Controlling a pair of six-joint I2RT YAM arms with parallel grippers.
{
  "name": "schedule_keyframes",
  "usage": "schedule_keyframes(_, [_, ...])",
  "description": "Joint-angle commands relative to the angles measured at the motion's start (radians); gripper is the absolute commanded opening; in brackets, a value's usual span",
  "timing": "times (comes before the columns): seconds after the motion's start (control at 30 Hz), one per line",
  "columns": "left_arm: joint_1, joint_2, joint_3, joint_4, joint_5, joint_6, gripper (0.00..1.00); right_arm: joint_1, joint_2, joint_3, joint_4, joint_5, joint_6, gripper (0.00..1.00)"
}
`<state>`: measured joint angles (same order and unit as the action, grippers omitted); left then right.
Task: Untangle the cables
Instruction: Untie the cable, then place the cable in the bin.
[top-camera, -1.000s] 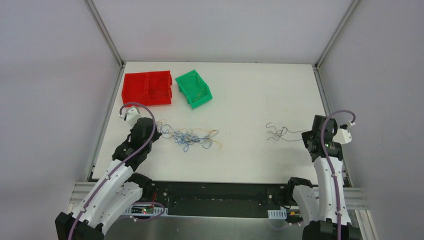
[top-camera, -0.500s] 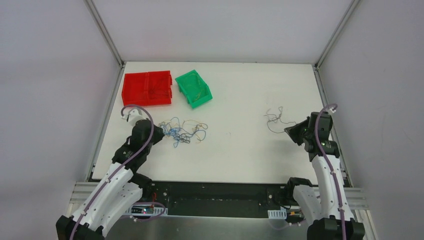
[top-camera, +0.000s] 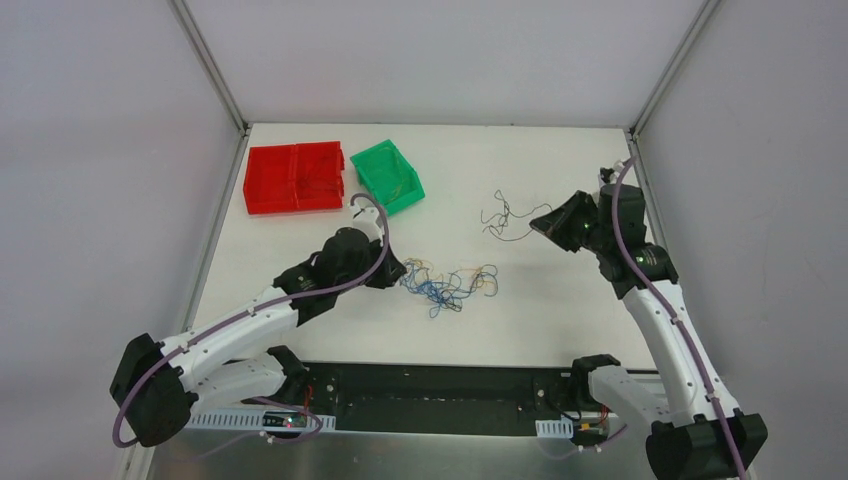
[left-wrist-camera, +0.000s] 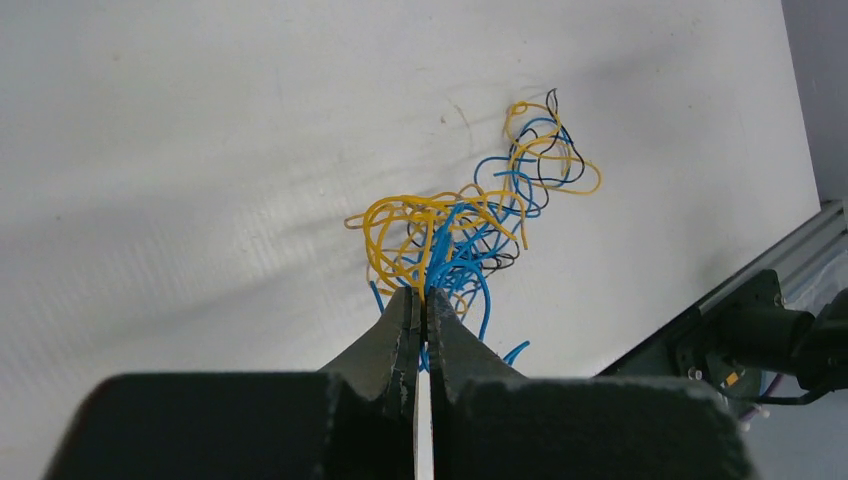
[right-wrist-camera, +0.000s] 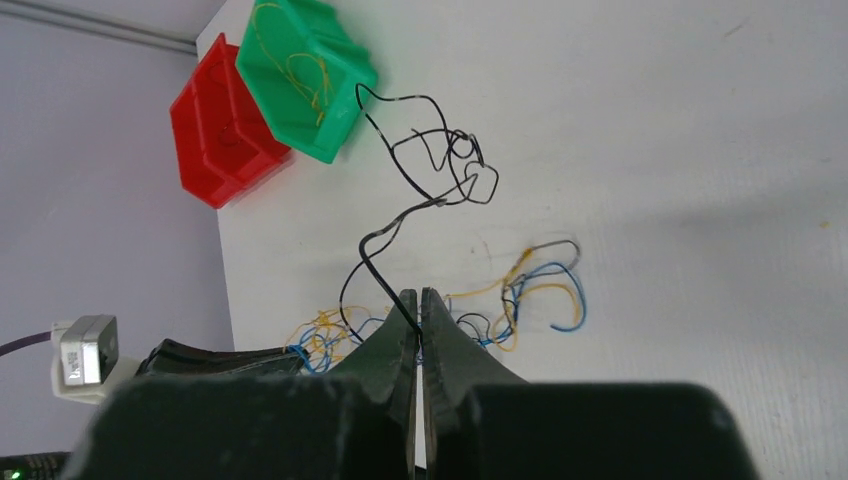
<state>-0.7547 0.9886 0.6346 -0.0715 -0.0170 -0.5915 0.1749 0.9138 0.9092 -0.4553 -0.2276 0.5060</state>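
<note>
White table (top-camera: 520, 320) is carrying it all, red bin (top-camera: 388, 178) at far-left. Blue/yellow clump (top-camera: 450, 285) of cables is lying mid-table, trailing right from L gripper (top-camera: 398, 272), which is clamping its near end. R gripper (top-camera: 545, 222) is pinching dark cable (top-camera: 505, 220), strand stretching left, apart from clump.

Knotted cables (left-wrist-camera: 450, 235) blue and yellow-orange, with a few dark strands; lone wire (right-wrist-camera: 440, 200) black; red bin (top-camera: 295, 178); green bin (top-camera: 387, 178), seemingly with yellowish threads inside; plain white table (top-camera: 560, 320).
</note>
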Motion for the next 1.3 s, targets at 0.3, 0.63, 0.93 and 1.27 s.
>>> schedule_keyframes(0.3, [-0.082, -0.054, -0.075, 0.119, -0.037, -0.016, 0.29, 0.23, 0.229, 0.286, 0.097, 0.048, -0.045, 0.0])
schedule_keyframes(0.63, [-0.075, -0.331, -0.021, -0.275, -0.452, -0.09, 0.84, 0.409, 0.479, 0.49, 0.154, 0.142, -0.062, 0.0])
schedule_keyframes(0.93, [-0.07, -0.417, 0.168, -0.552, -0.684, -0.009, 0.94, 0.537, 0.722, 0.678, 0.254, 0.166, -0.069, 0.0])
schedule_keyframes(1.27, [-0.07, -0.466, 0.257, -0.609, -0.785, 0.138, 0.94, 0.62, 1.017, 0.919, 0.353, 0.288, -0.039, 0.0])
